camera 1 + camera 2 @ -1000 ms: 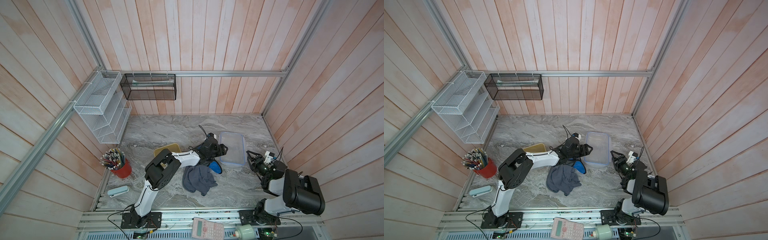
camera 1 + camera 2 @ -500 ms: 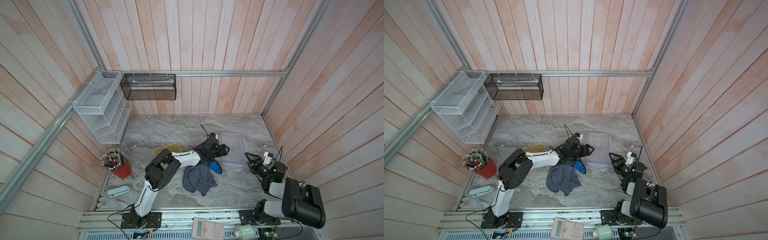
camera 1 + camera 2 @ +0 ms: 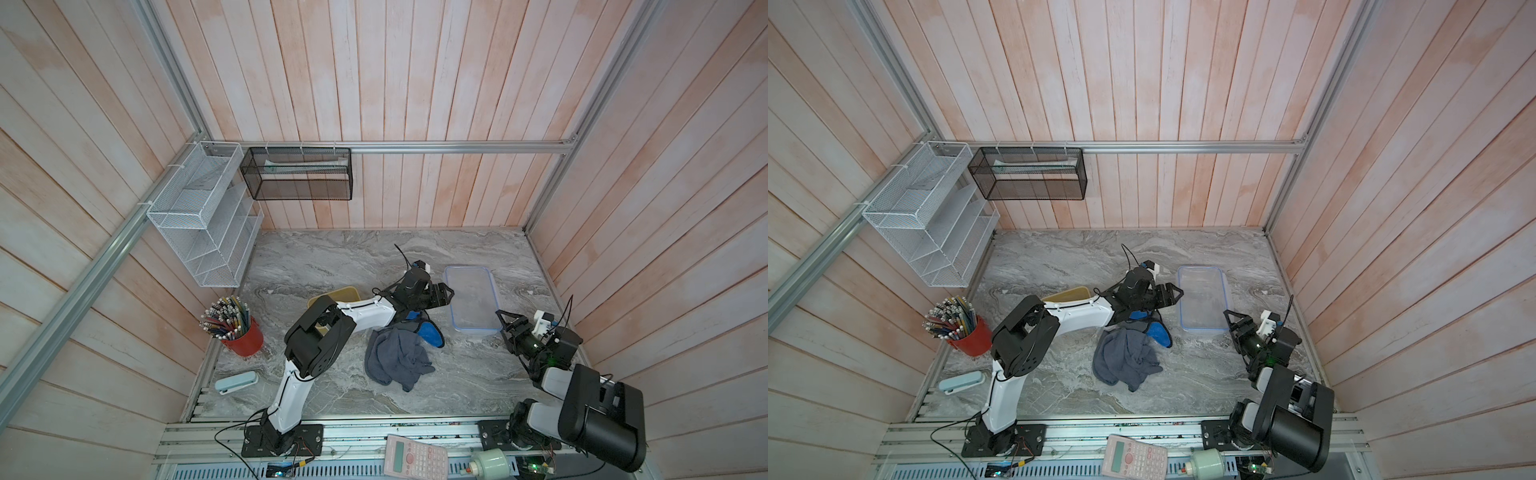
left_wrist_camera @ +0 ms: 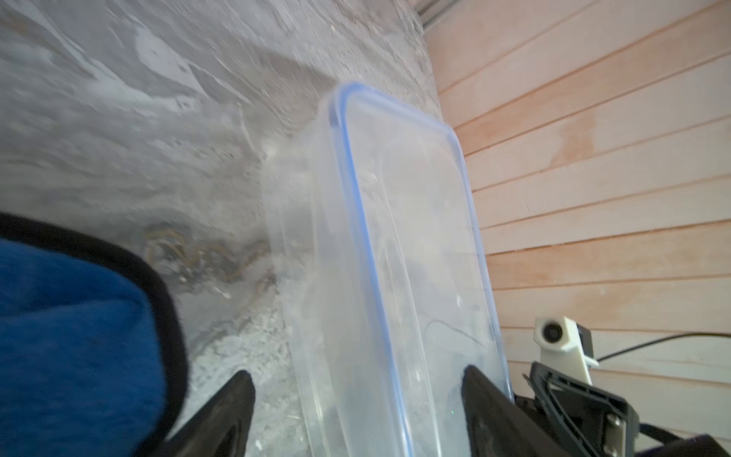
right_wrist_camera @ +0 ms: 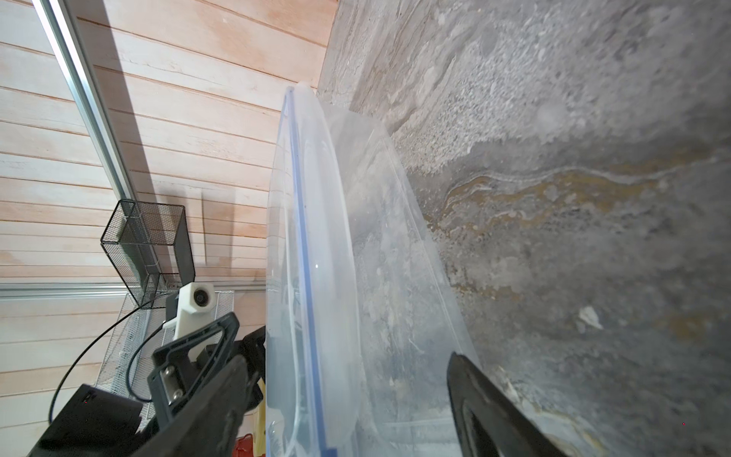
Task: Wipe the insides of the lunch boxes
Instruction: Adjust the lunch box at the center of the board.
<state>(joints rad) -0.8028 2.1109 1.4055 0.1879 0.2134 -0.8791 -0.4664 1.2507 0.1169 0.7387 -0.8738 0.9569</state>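
The larger clear lunch box [image 3: 471,303] [image 3: 1202,301], with its blue-rimmed lid on, lies at the right of the marble table. My left gripper [image 3: 444,296] [image 3: 1173,297] is open at its left side. In the left wrist view the gripper [image 4: 356,378] has its jaws spread wide on either side of the box's near rim [image 4: 395,237]. My right gripper [image 3: 508,324] [image 3: 1235,320] [image 5: 344,360] is open at the box's front right corner [image 5: 356,277] and holds nothing. The small yellow lunch box [image 3: 332,296] [image 3: 1067,295] is half hidden behind the left arm.
A grey cloth [image 3: 395,359] and a blue cloth [image 3: 430,334] [image 4: 71,336] lie under the left forearm. A red cup of pencils [image 3: 243,332], a pale blue case [image 3: 236,382], a white wire rack [image 3: 203,220] and a black mesh basket [image 3: 297,174] are on the left. A calculator [image 3: 415,457] rests on the front rail.
Both grippers' jaws have spread wider. The right arm's elbow has sunk back toward the table's front edge. The left arm has hardly moved.
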